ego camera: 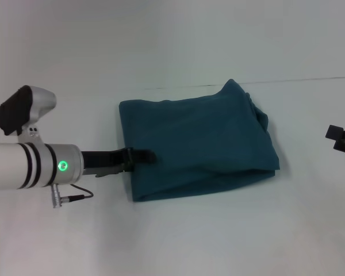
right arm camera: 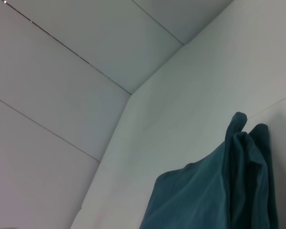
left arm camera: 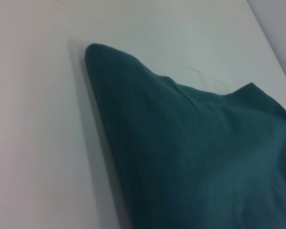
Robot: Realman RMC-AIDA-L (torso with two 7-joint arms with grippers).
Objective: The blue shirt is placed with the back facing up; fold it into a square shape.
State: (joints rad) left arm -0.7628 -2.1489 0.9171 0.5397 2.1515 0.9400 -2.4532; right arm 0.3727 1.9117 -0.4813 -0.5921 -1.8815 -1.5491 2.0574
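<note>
The blue shirt [ego camera: 198, 144] lies folded into a rough rectangle in the middle of the white table, plain side up, with bunched layers at its far right corner. My left gripper [ego camera: 139, 157] reaches in low from the left, and its tip lies over the shirt's left edge. Seen from the left wrist, the shirt [left arm camera: 200, 152] rests flat on the table with one corner pointing away. At the right border of the head view, my right gripper [ego camera: 342, 140] sits well clear of the cloth. The right wrist view catches the shirt's bunched edge [right arm camera: 229, 191].
The white table [ego camera: 178, 241] surrounds the shirt with bare surface on every side. A seam in the white table top [ego camera: 310, 79] runs behind the shirt. A thin cable [ego camera: 75, 198] hangs under my left wrist.
</note>
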